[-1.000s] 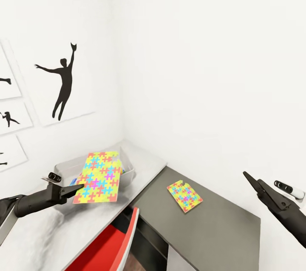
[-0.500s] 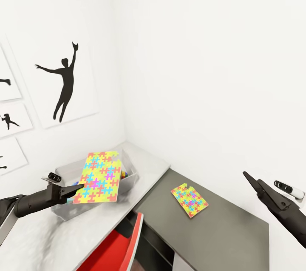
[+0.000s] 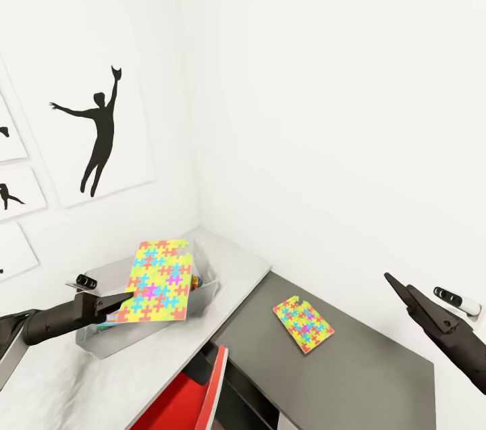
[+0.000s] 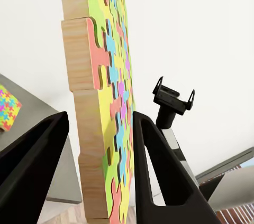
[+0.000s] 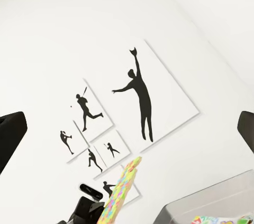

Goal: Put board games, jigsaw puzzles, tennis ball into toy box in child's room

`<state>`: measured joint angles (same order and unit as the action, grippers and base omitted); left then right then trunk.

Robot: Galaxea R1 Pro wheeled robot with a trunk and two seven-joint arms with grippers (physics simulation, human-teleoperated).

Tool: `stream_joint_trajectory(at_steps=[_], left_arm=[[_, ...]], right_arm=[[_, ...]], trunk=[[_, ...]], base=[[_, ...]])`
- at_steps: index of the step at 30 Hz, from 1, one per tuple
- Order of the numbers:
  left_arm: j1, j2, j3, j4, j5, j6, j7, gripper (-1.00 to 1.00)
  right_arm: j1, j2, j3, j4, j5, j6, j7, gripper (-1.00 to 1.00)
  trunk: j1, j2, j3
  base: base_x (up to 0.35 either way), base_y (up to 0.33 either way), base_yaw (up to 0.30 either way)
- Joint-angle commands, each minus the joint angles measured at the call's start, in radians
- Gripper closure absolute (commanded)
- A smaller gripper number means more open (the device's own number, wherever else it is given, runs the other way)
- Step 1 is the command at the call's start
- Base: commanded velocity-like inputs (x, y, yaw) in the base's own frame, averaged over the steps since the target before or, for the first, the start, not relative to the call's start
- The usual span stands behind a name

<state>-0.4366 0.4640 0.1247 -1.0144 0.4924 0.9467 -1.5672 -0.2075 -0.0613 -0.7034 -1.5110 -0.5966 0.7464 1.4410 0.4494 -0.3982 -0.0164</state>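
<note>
Left gripper (image 3: 127, 297): fingers pinch jigsaw puzzle (image 3: 159, 280), held above toy box (image 3: 91, 342).
Right gripper (image 3: 391, 280): fingers spread, empty.
Second puzzle (image 3: 303, 324): flat on dark surface (image 3: 378, 376).

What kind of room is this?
Probably a child's bedroom or playroom: baseball-player silhouette pictures on the wall, colourful jigsaw puzzles on the desk, and a grey toy box of toys.

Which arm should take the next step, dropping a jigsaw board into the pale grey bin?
Left, probably: its gripper already holds a multicoloured jigsaw board over the pale grey plastic bin. The right gripper is open, far off.
</note>
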Motion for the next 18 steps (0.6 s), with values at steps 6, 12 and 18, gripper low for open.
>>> stream_joint_trajectory(at_steps=[6,12,18], left_arm=[[-0.002,0.0,0.003,0.004,0.0,0.013,0.007,1.0],[-0.067,0.001,0.014,0.035,0.001,0.046,0.178,1.0],[-0.255,0.001,0.018,0.166,0.002,0.08,0.433,1.0]], right_arm=[[0.0,0.001,0.001,0.0,-0.002,0.01,0.002,-1.0],[0.0,0.001,0.025,0.001,-0.002,0.009,-0.002,-1.0],[-0.001,-0.001,0.036,0.001,-0.002,0.009,-0.022,-1.0]], trunk=[[0.001,-0.002,-0.002],[0.001,-0.002,-0.002],[0.001,-0.002,-0.002]], base=[[0.001,0.0,0.0],[0.0,0.0,0.0],[0.0,0.0,0.0]])
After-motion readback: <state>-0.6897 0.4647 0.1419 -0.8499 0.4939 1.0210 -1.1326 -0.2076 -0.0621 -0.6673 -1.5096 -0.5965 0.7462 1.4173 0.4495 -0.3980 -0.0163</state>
